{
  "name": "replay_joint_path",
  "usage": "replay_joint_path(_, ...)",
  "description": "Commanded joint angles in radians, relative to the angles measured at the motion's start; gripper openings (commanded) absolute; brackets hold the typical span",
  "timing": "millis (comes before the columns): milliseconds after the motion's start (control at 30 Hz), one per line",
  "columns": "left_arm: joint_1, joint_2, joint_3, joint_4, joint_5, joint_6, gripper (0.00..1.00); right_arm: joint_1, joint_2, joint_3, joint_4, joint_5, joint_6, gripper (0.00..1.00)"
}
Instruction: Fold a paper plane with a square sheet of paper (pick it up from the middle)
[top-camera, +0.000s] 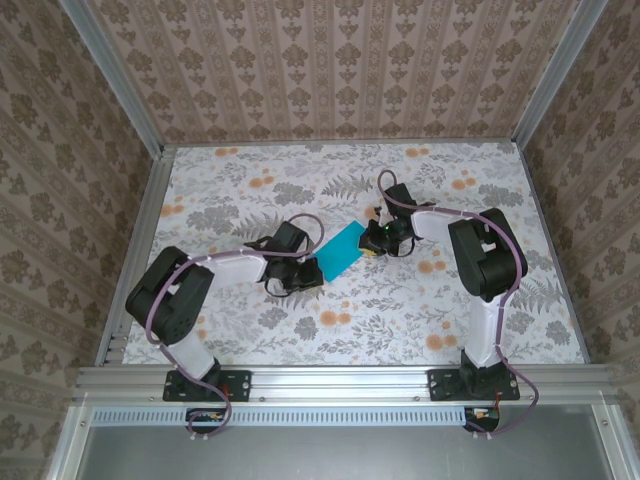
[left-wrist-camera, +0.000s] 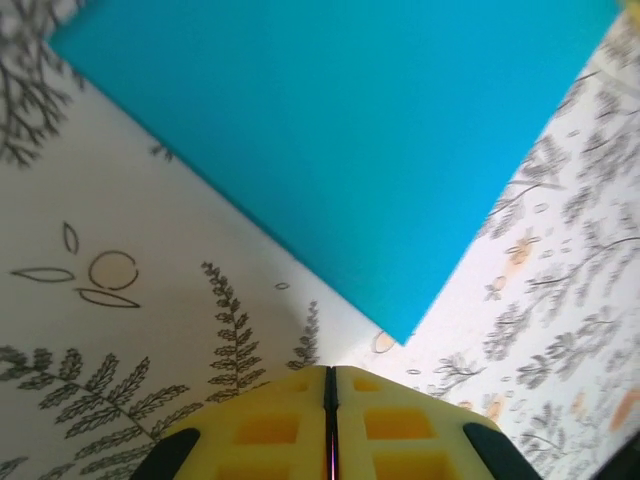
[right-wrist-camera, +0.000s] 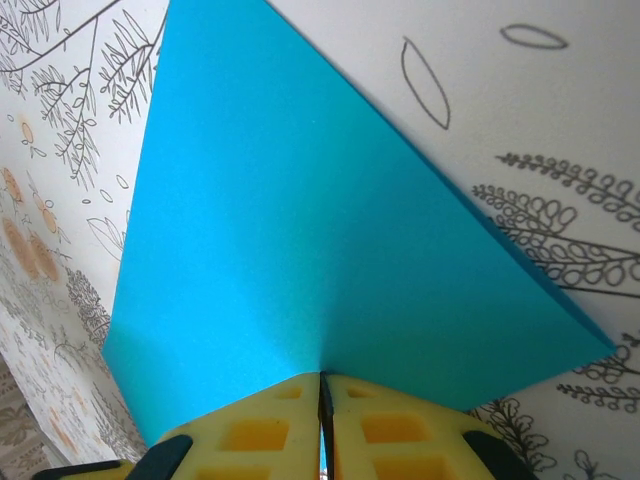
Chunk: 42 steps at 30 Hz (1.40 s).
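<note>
Broadly, the floral-patterned white surface (top-camera: 250, 330) stretches bare to its metal-framed edges, leaving wide open room around the two arms that meet near its middle. The thin turquoise-blue paper sheet (top-camera: 342, 250) sits there at a slant between them, its edges straight and crisp. The right tool (right-wrist-camera: 322, 378) is clenched on the sheet's near edge, the paper dimpled at the pinch. The left tool (left-wrist-camera: 331, 375) is clenched on nothing, with one sheet corner just beyond its tips, apart. From above, dark wrists hide both tools' tips. Each wrist view cuts off the sheet's far side, and whether it is a single layer is hard to tell.
</note>
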Motion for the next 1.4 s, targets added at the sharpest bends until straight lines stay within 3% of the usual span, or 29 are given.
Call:
replay_joint_path(0, 0.002, -0.056, 0.036, 0.066, 0.063, -0.009, 0.1, -0.006, 0.064, 0.001, -0.07, 0.106, -0.02, 0.12)
replay_joint_path(533, -0.041, 0.222, 0.3, -0.083, 0.004, 0.056, 0.11, -0.005, 0.077, 0.011, -0.073, 0.1, -0.024, 0.12)
replay_joint_path(800, -0.044, 0.219, 0.223, -0.113, -0.041, 0.045, 0.11, -0.004, 0.082, 0.018, -0.084, 0.104, -0.032, 0.12)
replay_joint_path(1000, -0.059, 0.18, 0.107, -0.077, -0.01, 0.025, 0.11, -0.004, 0.082, 0.019, -0.088, 0.11, -0.033, 0.12)
replay_joint_path(1367, -0.086, 0.105, 0.082, -0.14, 0.016, 0.06, 0.1, 0.002, 0.089, 0.081, -0.127, 0.105, -0.107, 0.12)
